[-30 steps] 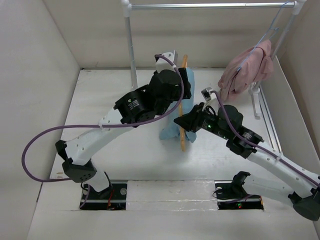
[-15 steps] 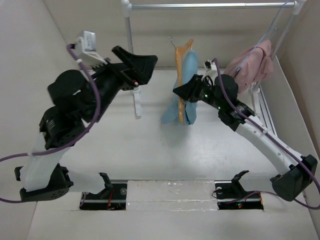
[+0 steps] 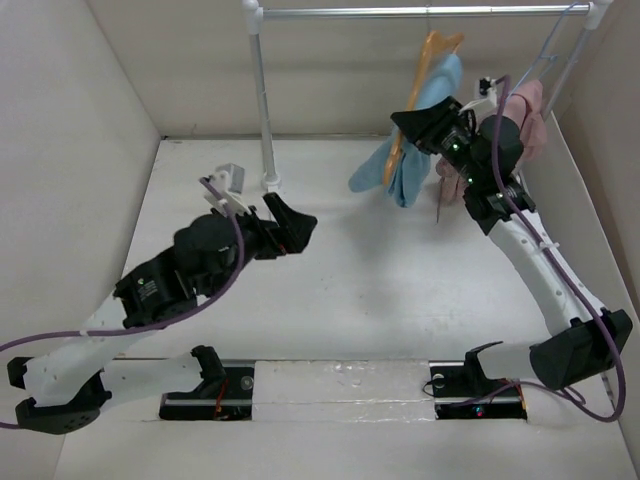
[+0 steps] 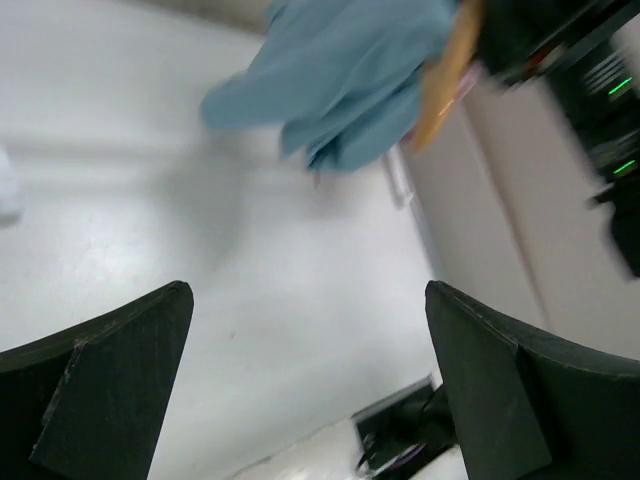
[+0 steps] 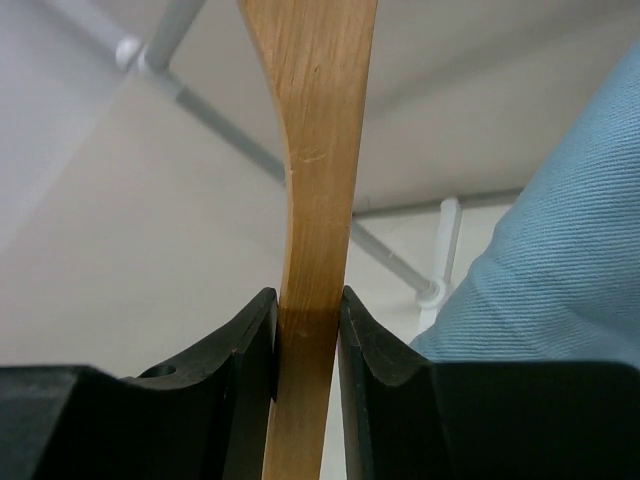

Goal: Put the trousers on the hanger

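Up by the rail | right pincer is pinching the hanger, holding it high | trousers are draping over the hanger, hanging clear of the bench | left pincer is hovering spread wide, high over the bench, well apart from them.

Light blue trousers, tan-orange wooden hanger, pale pink garment, white table, grey rail

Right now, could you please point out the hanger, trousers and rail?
the hanger (image 5: pixel 318 150): right wrist view, wooden shaft.
the trousers (image 3: pixel 406 178): top external view, hanging blue cloth.
the rail (image 3: pixel 350 13): top external view, bare middle.
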You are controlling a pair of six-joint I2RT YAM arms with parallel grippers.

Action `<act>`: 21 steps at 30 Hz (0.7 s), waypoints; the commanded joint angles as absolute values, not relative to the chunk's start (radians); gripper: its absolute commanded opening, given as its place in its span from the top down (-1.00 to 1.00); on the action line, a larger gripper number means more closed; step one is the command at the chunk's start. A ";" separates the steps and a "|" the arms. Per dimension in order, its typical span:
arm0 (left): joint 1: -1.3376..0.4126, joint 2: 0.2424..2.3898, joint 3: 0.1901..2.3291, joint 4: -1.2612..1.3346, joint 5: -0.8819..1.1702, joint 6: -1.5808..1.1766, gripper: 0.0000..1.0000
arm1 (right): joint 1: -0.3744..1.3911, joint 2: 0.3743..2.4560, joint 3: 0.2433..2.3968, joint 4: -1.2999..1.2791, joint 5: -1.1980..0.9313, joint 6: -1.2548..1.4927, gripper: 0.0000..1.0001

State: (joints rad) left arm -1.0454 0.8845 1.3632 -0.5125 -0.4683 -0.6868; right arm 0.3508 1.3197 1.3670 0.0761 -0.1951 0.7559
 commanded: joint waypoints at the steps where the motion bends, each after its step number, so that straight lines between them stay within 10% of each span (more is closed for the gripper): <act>1: -1.042 0.818 1.249 -0.511 -0.405 -0.771 -0.98 | 0.252 1.279 1.470 0.426 -0.156 0.791 1.00; 21: -1.042 0.795 1.115 -0.494 -0.376 -0.798 -0.98 | -0.060 1.456 1.549 0.420 -0.304 0.893 1.00</act>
State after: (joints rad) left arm -1.0454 0.7959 1.1233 -0.5316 -0.3729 -0.7929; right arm -0.0216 1.4769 1.4712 0.1497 -0.2829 0.9215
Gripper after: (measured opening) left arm 0.989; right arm 0.328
